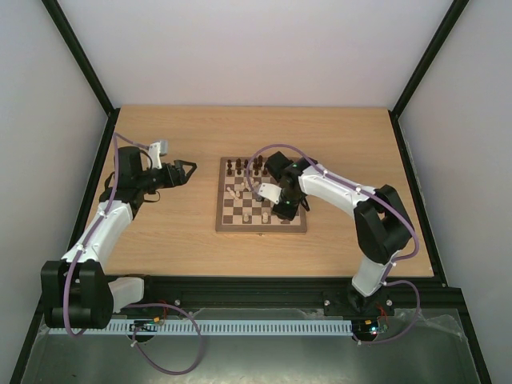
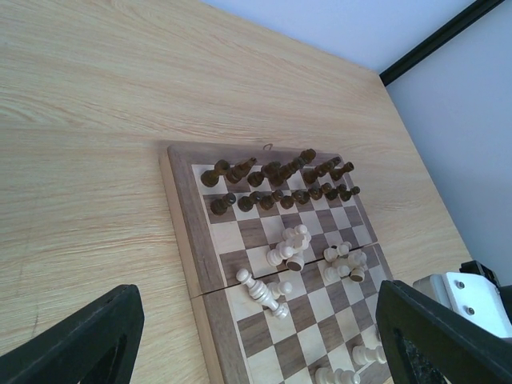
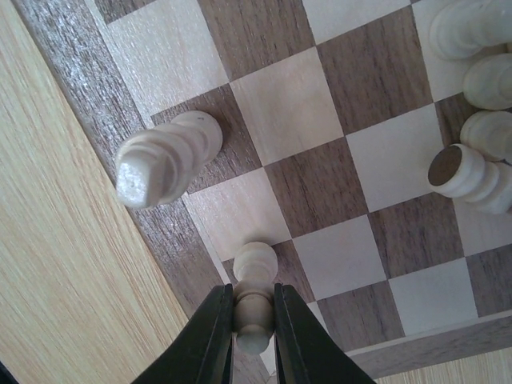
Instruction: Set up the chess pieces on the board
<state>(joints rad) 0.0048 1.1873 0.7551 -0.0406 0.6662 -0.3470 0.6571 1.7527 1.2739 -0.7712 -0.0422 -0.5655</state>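
Pawn: one pale pawn (image 3: 254, 264) low in the middle of the right wrist view, its round base showing just past the fingertips, over the squares next to the board's border; whether it touches the board cannot be told.
Right gripper: the right gripper (image 3: 254, 316) is narrowed onto the pale pawn, one finger on each side of its stem; in the top view it sits over the lower right part of the board (image 1: 282, 211).
Pale pieces: another pale piece (image 3: 164, 160) stands on a dark square at the left of the right wrist view, beside the border; several more lie in loose clusters (image 2: 290, 248) in the middle of the board.
Dark pieces: the dark pieces (image 2: 280, 184) are in two rows along the board's upper edge in the top view (image 1: 244, 168).
Board: the board (image 1: 260, 229) lies in the middle of the frame, on the table.
Left gripper: the left gripper (image 1: 189, 170) is spread wide and holds nothing, at the left of the frame, well apart from the board; its black fingers (image 2: 88, 340) frame the lower corners of the left wrist view.
Table: light wood table (image 1: 176, 240).
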